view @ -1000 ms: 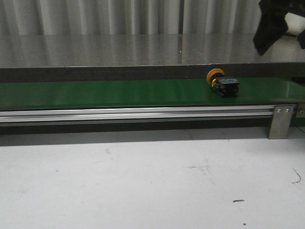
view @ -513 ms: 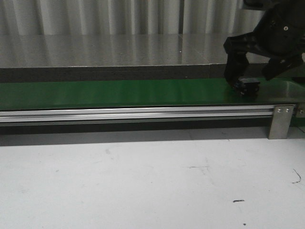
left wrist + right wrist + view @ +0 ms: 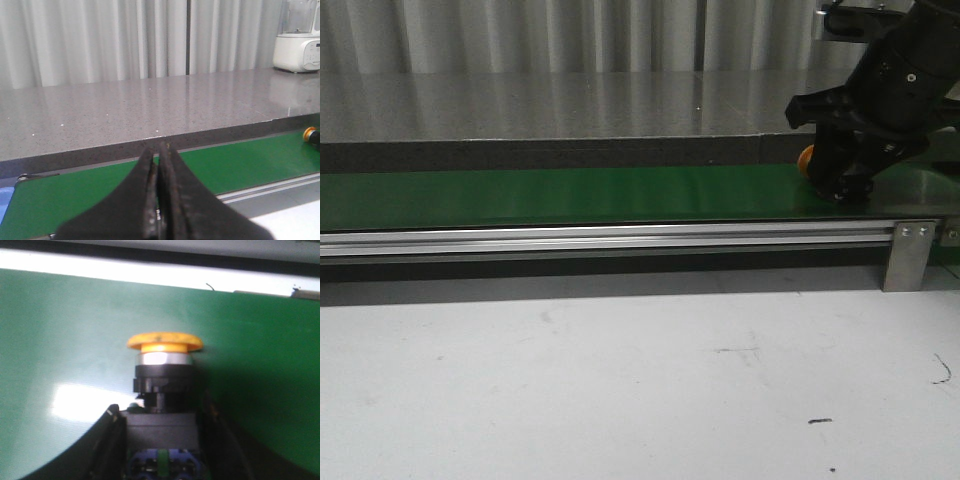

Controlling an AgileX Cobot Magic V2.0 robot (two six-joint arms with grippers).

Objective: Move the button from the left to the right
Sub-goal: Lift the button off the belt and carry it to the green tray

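The button lies on its side on the green belt (image 3: pixel 570 195) at the far right; in the front view only its orange cap (image 3: pixel 805 158) shows past my right gripper (image 3: pixel 840 185). In the right wrist view the button (image 3: pixel 164 347) has its orange-yellow cap pointing away, and my right gripper (image 3: pixel 160 410) has a finger pressed against each side of the black body. My left gripper (image 3: pixel 159 147) is shut and empty over the belt (image 3: pixel 250 160), far from the button (image 3: pixel 310 134). The left gripper is outside the front view.
An aluminium rail (image 3: pixel 600 238) with a metal bracket (image 3: pixel 910 255) runs along the belt's front edge. A grey counter (image 3: pixel 570 105) and curtain stand behind it. A white table (image 3: pixel 620 390) lies in front. A white appliance (image 3: pixel 300 47) stands on the counter.
My right gripper came down from the upper right onto the belt, straddled the button and closed its fingers on the black body. The button moved right with the belt.
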